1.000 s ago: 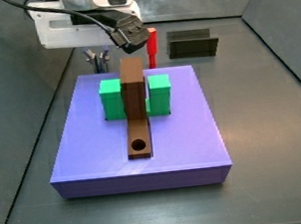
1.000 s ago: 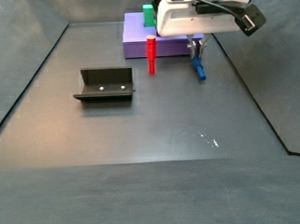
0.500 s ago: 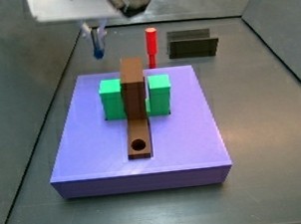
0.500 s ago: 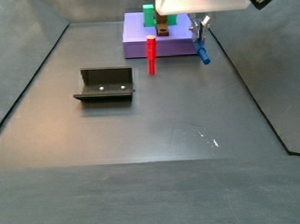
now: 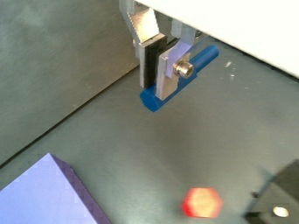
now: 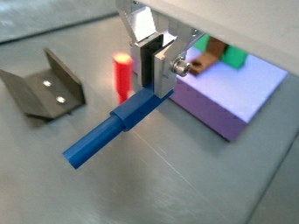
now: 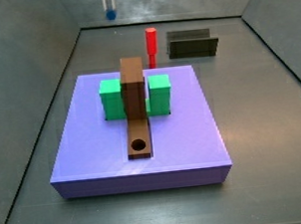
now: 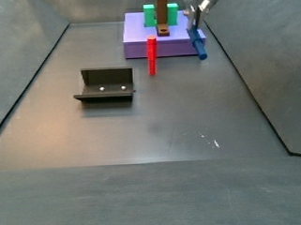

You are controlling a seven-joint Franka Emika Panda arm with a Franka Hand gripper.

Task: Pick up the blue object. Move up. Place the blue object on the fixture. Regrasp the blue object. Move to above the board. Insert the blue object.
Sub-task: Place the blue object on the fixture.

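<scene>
Overhead, fingers [image 6: 156,63] around blue object [image 6: 111,131]

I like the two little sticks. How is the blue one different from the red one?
The blue object is blue; the red peg is red. The blue object is up off the floor, pinched in the gripper; the red peg stands by itself on the floor. The blue object hangs tilted, while the red peg is straight upright. Both are short, thin round sticks of much the same size.
</scene>
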